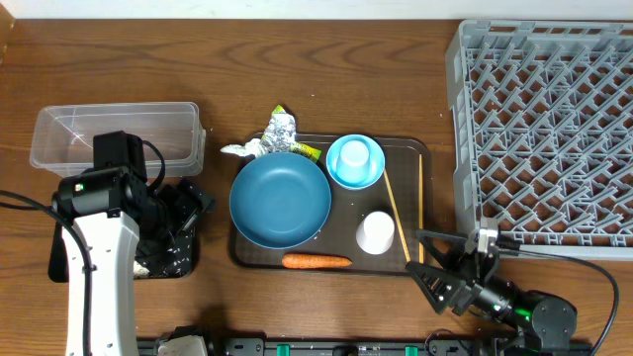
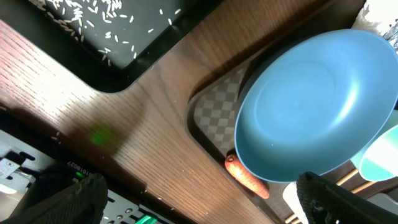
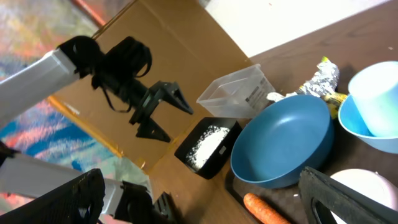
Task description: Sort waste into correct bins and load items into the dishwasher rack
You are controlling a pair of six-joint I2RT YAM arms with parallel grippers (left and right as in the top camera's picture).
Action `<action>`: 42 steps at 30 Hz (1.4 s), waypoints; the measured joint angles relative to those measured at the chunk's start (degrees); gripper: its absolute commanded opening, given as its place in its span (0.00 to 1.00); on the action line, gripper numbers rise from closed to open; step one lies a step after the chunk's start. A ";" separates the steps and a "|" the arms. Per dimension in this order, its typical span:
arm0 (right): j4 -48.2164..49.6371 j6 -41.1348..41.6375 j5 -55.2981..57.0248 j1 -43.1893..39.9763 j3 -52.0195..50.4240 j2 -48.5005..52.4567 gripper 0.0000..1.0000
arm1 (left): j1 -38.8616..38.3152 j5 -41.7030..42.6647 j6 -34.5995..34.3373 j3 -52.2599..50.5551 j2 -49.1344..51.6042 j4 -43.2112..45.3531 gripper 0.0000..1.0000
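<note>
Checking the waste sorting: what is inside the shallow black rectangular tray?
White rice grains lie in the shallow black rectangular tray; from overhead, the left arm covers most of it, so other contents cannot be ruled out.

overhead looks straight down; both wrist views (low, tilted) share the dark blue bowl (image 2: 311, 106), left seemingly nearer.

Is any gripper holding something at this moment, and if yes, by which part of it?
Nothing is held. The left gripper is open with nothing between its fingers, and the right gripper is open and empty as well.
</note>
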 measured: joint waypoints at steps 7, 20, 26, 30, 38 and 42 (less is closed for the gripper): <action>-14.71 -8.90 2.43 0.00 14.64 16.04 0.99 | 0.00 0.00 0.00 0.00 0.00 0.02 1.00; -63.69 -40.61 38.75 21.73 56.54 55.67 0.99 | 0.02 0.00 0.02 0.00 0.00 0.02 1.00; -62.60 -38.86 54.34 33.83 59.95 65.61 0.99 | 0.02 0.00 0.02 0.00 0.00 0.02 1.00; -62.62 -37.20 59.82 36.26 59.95 71.82 0.99 | 0.00 0.00 0.02 0.00 0.00 0.00 1.00; -61.11 -35.95 60.39 36.52 59.95 81.81 0.99 | 0.02 0.00 0.02 0.00 0.00 0.00 1.00; -61.18 -35.82 58.86 37.20 59.95 85.96 0.99 | 0.02 0.00 0.02 0.00 0.00 0.00 1.00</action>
